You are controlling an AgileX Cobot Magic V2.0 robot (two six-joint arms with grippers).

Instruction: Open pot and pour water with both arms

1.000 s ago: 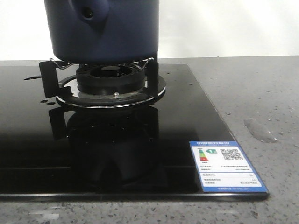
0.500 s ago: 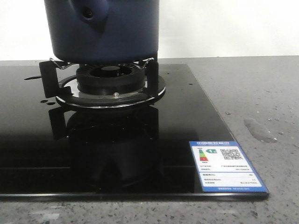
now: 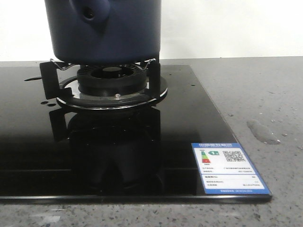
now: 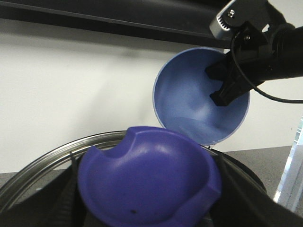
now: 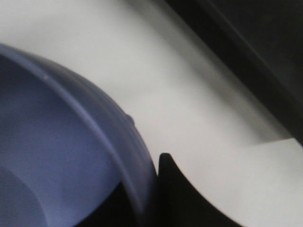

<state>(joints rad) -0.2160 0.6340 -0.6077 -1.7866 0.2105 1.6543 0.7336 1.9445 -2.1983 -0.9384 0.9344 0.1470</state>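
The dark navy pot (image 3: 104, 28) stands on the burner (image 3: 112, 80), its stubby holed handle (image 3: 90, 12) facing me; its top is cut off in the front view. Neither arm shows in that view. In the left wrist view my left gripper (image 4: 149, 201) is shut on a purple dished lid knob (image 4: 147, 175), with the lid's steel rim (image 4: 42, 163) around it. Beyond, my right gripper (image 4: 225, 85) holds a light blue bowl (image 4: 189, 101) tilted by its rim. In the right wrist view a black finger (image 5: 173, 189) presses the bowl's (image 5: 57, 142) outer wall.
The burner sits on a black glass hob (image 3: 118, 151) with an energy label (image 3: 229, 168) at its front right corner. A small water puddle (image 3: 262, 131) lies on the grey speckled counter to the right. A white wall runs behind.
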